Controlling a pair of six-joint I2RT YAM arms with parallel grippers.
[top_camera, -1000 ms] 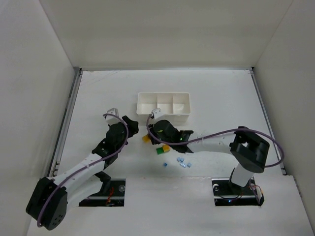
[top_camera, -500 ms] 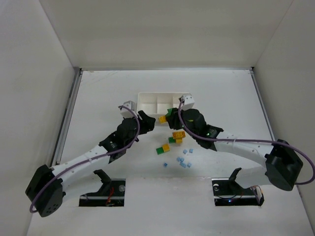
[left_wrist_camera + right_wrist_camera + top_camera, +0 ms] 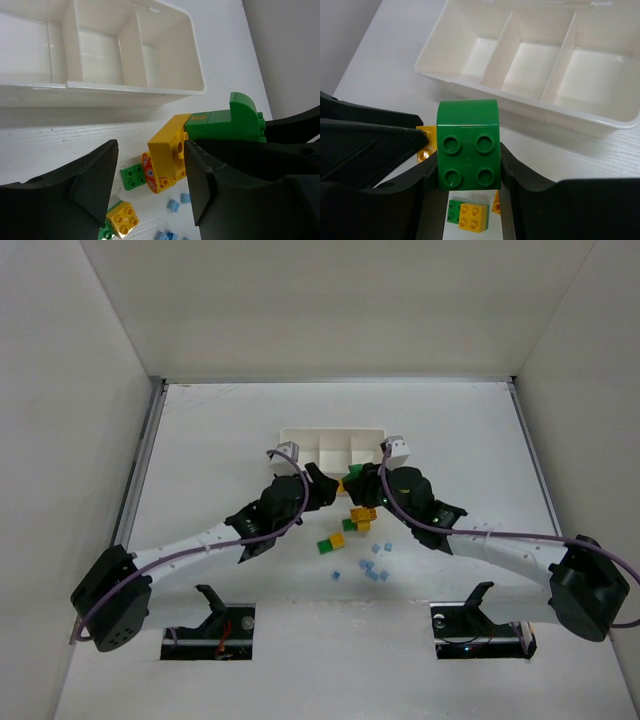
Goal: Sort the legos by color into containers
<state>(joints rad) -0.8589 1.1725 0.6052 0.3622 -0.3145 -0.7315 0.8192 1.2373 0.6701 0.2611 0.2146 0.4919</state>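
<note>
The white three-compartment tray (image 3: 300,437) stands at mid-table, and its compartments look empty in both wrist views. My right gripper (image 3: 467,172) is shut on a green brick (image 3: 468,145) just in front of the tray (image 3: 530,107). My left gripper (image 3: 149,165) is open beside it. A plain yellow brick (image 3: 167,150) sits between the left fingers, against the right one and next to the green brick (image 3: 222,122). I cannot tell whether the two are joined. Both grippers meet in the top view, left (image 3: 325,490) and right (image 3: 356,480).
Loose bricks lie on the table on the near side of the grippers: a yellow cluster (image 3: 361,514), a green and yellow pair (image 3: 330,542) that also shows in the right wrist view (image 3: 470,215), and small blue bricks (image 3: 374,566). White walls enclose the table.
Both grippers have moved up and to the right, the right one also forward. The right gripper has lifted the green brick from the pile, and the left gripper has closed in beside it.
</note>
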